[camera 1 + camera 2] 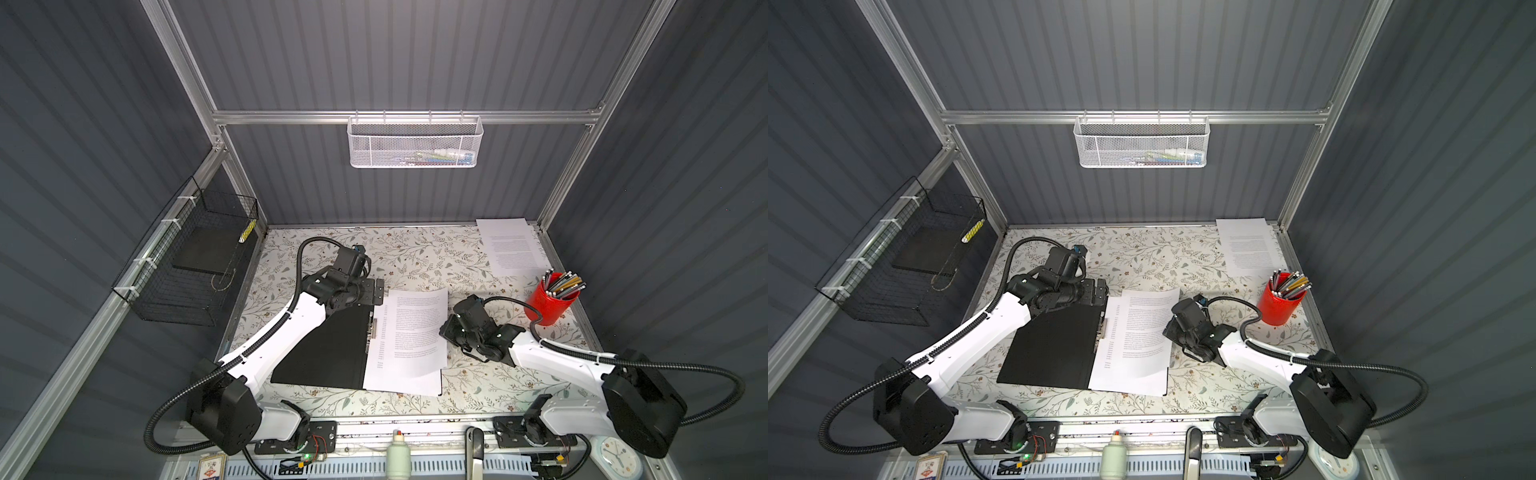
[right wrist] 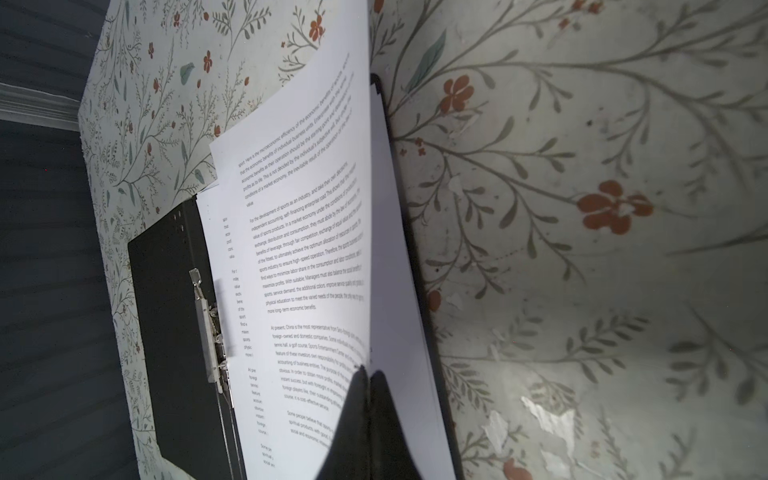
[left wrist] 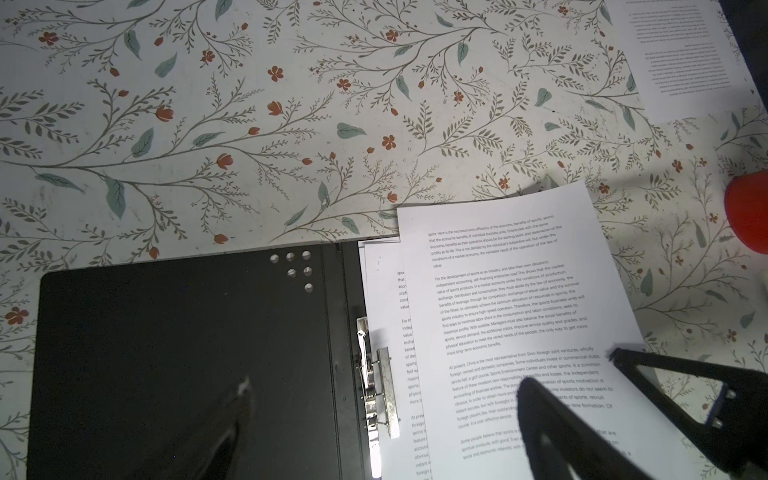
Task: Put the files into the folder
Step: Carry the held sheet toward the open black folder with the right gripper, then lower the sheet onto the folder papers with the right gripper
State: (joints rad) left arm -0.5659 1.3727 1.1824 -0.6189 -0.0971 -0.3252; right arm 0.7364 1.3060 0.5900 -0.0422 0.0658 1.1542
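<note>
The right hand point(image 2: 368, 376) was shut, pinching the right edge of the top sheet point(image 1: 419, 328). This sheet lay skewed, its gripped edge raised, over the files point(image 1: 399, 380) on the right half of the open folder point(image 1: 328, 353). From the hand it extended toward the clip point(image 1: 372, 332) at the spine. The left hand point(image 1: 378, 292) stood fully open, holding nothing, above the folder's far edge near the spine. A loose sheet point(image 1: 513, 245) lay on the bench point(image 1: 415, 249) at the far right corner, behind the cup point(image 1: 548, 305), well apart from both hands.
</note>
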